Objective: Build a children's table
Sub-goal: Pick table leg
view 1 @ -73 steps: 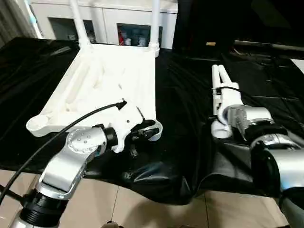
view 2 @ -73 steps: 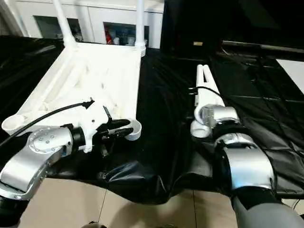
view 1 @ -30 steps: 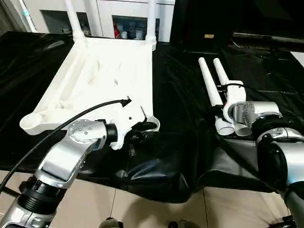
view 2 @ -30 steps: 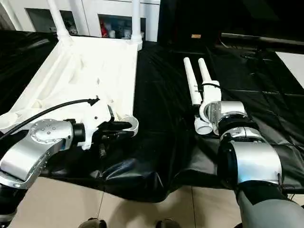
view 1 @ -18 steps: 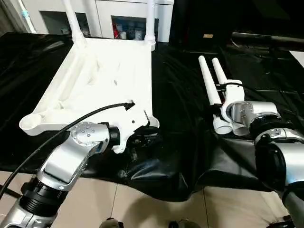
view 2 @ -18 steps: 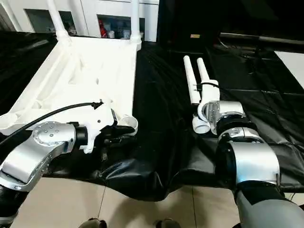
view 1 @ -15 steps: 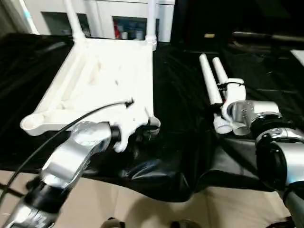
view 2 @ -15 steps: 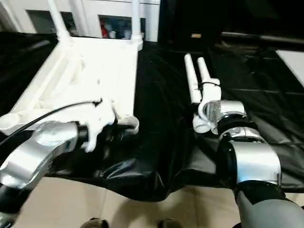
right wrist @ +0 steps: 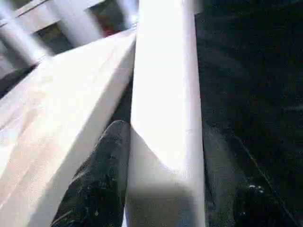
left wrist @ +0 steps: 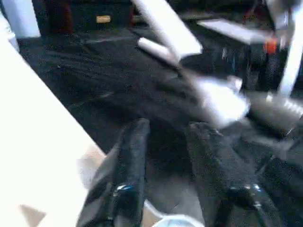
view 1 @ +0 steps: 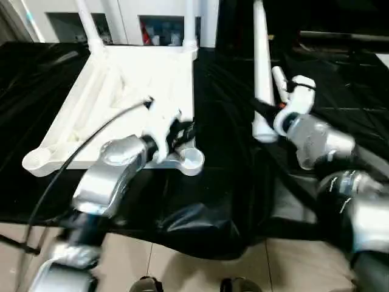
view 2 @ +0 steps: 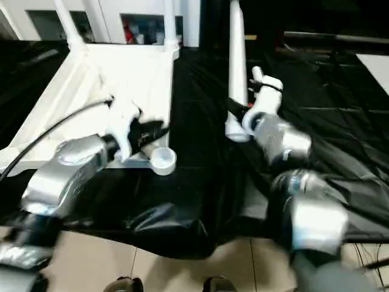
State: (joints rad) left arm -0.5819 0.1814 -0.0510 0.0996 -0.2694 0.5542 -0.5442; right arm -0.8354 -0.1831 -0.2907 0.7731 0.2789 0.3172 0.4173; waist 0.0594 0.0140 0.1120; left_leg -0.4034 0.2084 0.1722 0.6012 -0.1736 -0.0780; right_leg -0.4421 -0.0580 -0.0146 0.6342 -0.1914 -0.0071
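The white tabletop (view 1: 137,79) lies upside down on the black cloth, ribs facing up. Two legs (view 1: 87,27) (view 1: 189,24) stand in its far corner sockets. The near right socket (view 1: 192,159) has nothing in it. My left gripper (view 1: 184,131) hovers just behind that socket over the tabletop's edge, its fingers (left wrist: 135,142) open with nothing between them. My right gripper (view 1: 265,117) is shut on a third leg (view 1: 260,55) near its wide end and holds it up steeply off the cloth, to the right of the tabletop. The tip of another leg (view 1: 278,76) shows beside that wrist.
Black cloth (view 1: 225,182) covers the work table and hangs in folds over its front edge (view 1: 194,228). A white cabinet with glass doors (view 1: 158,27) stands behind the tabletop. Tiled floor (view 1: 182,267) lies below the front edge.
My right gripper has lifted one leg off the cloth and tipped it steeply upward. My left gripper has moved from the front of the near right socket back over the tabletop.
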